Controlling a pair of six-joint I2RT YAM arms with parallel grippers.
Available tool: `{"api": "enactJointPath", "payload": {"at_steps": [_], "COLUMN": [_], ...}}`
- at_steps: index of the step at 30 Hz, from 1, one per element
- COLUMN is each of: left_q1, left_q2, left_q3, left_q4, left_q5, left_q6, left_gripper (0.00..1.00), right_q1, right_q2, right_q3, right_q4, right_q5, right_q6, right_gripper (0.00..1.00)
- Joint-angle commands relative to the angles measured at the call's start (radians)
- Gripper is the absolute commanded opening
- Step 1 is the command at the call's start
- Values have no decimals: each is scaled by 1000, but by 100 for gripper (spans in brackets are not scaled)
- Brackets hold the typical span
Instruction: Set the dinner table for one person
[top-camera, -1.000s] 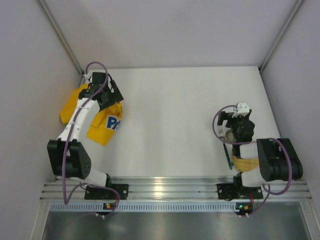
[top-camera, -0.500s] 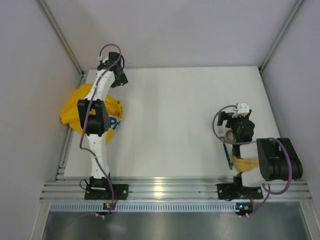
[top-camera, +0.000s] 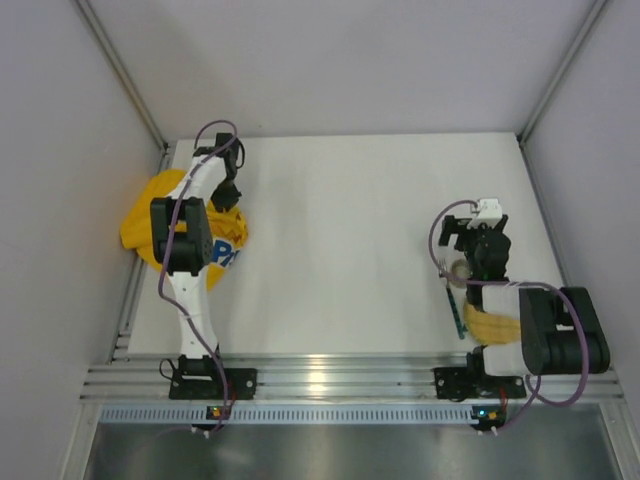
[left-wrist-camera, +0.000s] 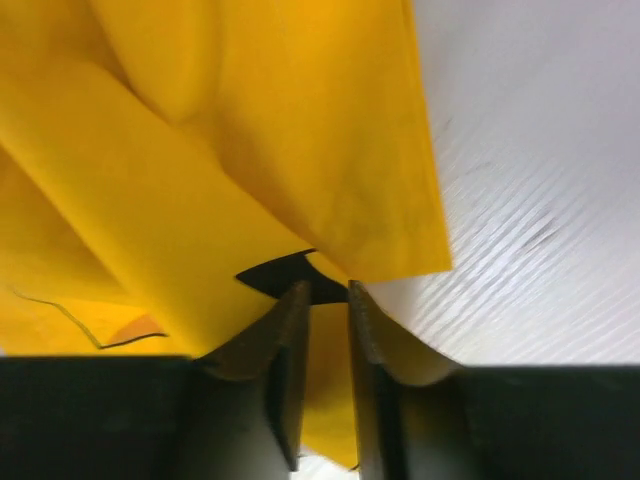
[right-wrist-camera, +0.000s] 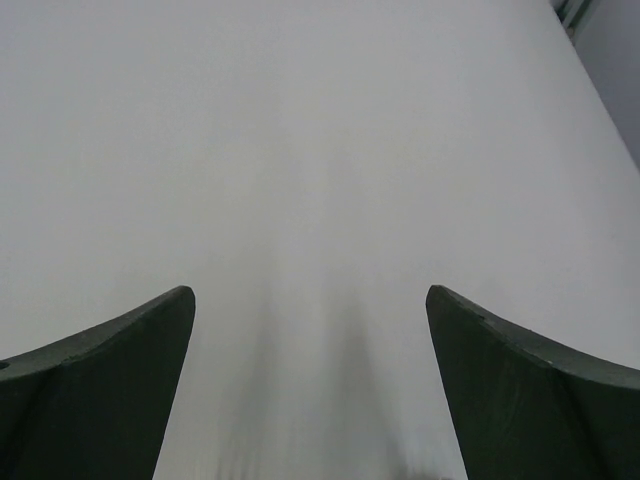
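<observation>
The white dinner table (top-camera: 350, 220) fills the top view. A crumpled yellow cloth mat (top-camera: 140, 235) with blue print lies at its left edge. My left gripper (top-camera: 228, 190) is down on the mat's far right part. In the left wrist view its jaws (left-wrist-camera: 325, 290) stand narrow, with a fold of the yellow mat (left-wrist-camera: 200, 180) filling the slim gap between them, beside bare table (left-wrist-camera: 540, 150). My right gripper (top-camera: 478, 232) hovers at the right side. It is wide open (right-wrist-camera: 310, 295) over bare table (right-wrist-camera: 300, 150) with nothing between its fingers.
Beside and under the right arm lie a green-handled utensil (top-camera: 460, 315), a small round beige object (top-camera: 460, 270) and a yellow item (top-camera: 492, 325). Grey walls and metal rails enclose the table on three sides. An aluminium rail (top-camera: 320, 375) runs along the near edge.
The left arm stretched out towards the far edge, then its wrist came back down onto the mat and its jaws narrowed around a fold. The right wrist shifted slightly.
</observation>
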Motion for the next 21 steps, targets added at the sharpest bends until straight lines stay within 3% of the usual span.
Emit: {"api": "enactJointPath", "payload": {"at_steps": [1, 3, 4, 8, 13, 17, 18, 21], "left_q1": [9, 9, 8, -9, -46, -133, -158, -230], "left_q2": [-118, -152, -158, -212, -373, -540, -569, -689], "left_q3": [-107, -163, -174, -262, -487, -720, -759, -849], "left_q4": [69, 102, 103, 149, 252, 303, 318, 347], "left_q5": [46, 96, 110, 179, 213, 264, 265, 215], "left_q6": [33, 43, 44, 56, 73, 60, 55, 31], "left_gripper": [23, 1, 0, 0, 0, 0, 0, 0], "right_q1": [3, 3, 6, 89, 235, 283, 283, 270], "right_q2": [-134, -176, -187, -216, -277, -345, -371, -421], "right_q3": [212, 304, 397, 609, 752, 779, 768, 681], "right_q4": [-300, -497, -557, -853, -1018, -1119, -1121, -1181], "right_q5": [48, 19, -17, -51, -44, -64, -70, 143], "right_q6": [13, 59, 63, 61, 30, 70, 158, 504], "right_gripper": [100, 100, 100, 100, 100, 100, 100, 100]}}
